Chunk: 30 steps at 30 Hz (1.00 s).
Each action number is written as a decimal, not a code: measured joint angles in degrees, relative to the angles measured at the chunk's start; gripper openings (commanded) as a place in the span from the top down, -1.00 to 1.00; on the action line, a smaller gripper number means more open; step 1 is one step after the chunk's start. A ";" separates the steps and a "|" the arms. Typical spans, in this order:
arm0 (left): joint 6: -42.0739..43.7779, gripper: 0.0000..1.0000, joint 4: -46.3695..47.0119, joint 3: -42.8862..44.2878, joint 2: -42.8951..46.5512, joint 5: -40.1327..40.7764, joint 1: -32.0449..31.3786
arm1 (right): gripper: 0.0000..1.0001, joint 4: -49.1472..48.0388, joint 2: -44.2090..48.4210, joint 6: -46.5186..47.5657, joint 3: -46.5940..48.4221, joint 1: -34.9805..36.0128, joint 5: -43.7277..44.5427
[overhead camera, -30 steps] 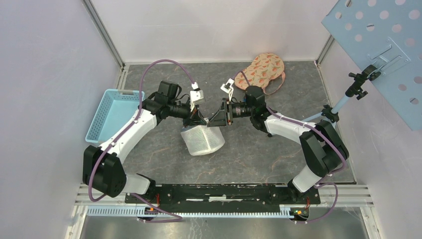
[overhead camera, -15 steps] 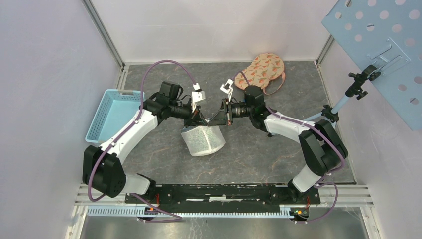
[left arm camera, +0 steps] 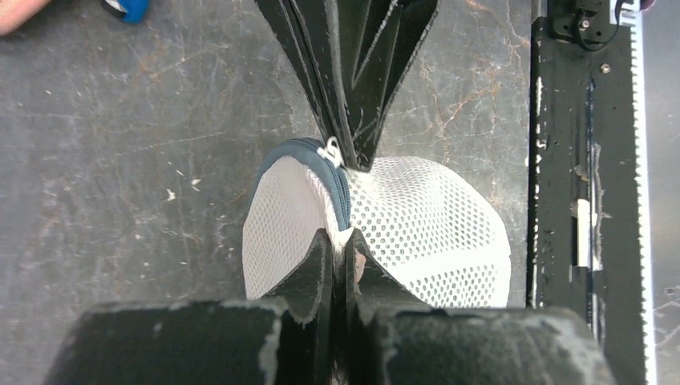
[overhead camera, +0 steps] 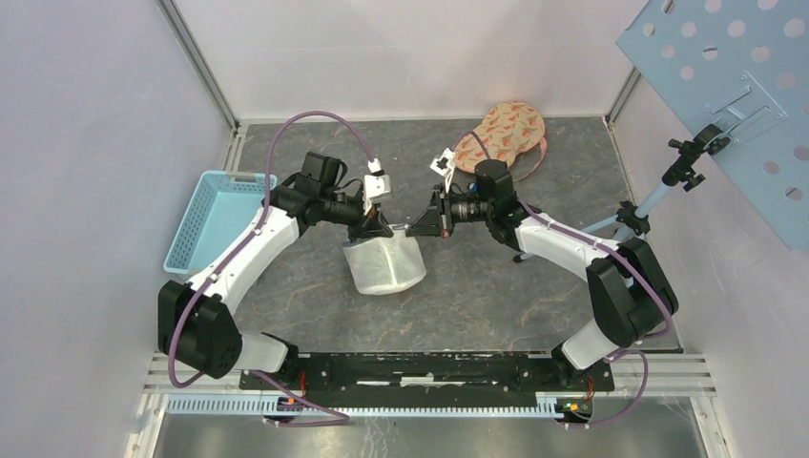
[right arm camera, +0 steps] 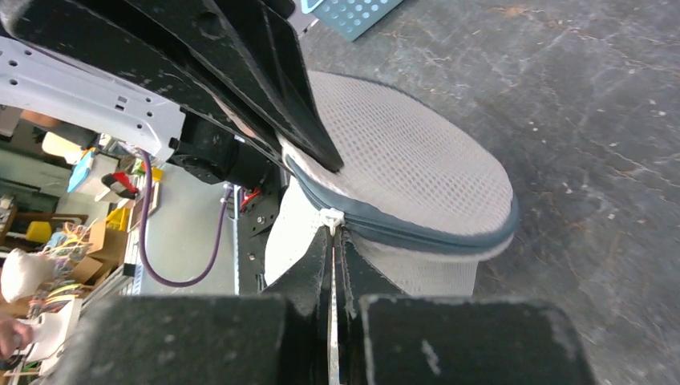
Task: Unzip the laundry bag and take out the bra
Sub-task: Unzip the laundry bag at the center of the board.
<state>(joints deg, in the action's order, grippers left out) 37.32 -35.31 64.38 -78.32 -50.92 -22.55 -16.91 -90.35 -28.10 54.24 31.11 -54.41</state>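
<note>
A blue basket (overhead camera: 217, 221) sits at 9 o'clock on the desk (overhead camera: 477, 296). Nothing is in it.

Next comes the left tool (overhead camera: 384, 232). Its two fingers are pressed together on the edge of the bag (overhead camera: 384, 267), right by the zip (right arm camera: 417, 233). It holds the bag up off the desk a little.

The bag is white net and hangs in the middle of the desk, just under both tools. I cannot tell what is inside it.

The right tool (overhead camera: 412, 229) points at the left one, tip to tip. Its fingers are together too, and they look clamped on the small white pull (right arm camera: 330, 218). The pull sits right between the two tools. The dark zip looks shut. It runs from the pull along the round rim, bending away toward 3 o'clock in the right wrist view. So I think the right arm should drag the pull along that rim while the left arm keeps the bag from sliding.

A cloth thing with a pattern, which looks like a bra (overhead camera: 501, 134), lies at 1 o'clock, well apart from the bag.
</note>
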 measured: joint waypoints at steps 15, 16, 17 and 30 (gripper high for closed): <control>9.49 -0.13 -3.28 1.99 0.50 2.95 0.31 | 1.00 2.10 1.05 2.67 -0.07 0.07 0.59; 9.44 -0.21 -3.85 1.92 1.01 3.26 0.31 | 1.00 1.84 1.05 2.69 -0.26 0.79 0.50; 9.42 -0.26 -4.22 1.60 1.95 3.78 0.31 | 1.00 1.51 1.05 2.71 -0.52 1.79 0.44; -0.59 -0.22 -2.91 -9.84 13.14 5.62 -0.79 | 1.00 0.74 -0.61 2.75 -0.87 8.79 0.48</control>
<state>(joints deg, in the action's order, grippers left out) 36.73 -38.22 54.54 -65.19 -45.30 -23.33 -16.16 -90.96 -25.34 53.36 39.90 -53.93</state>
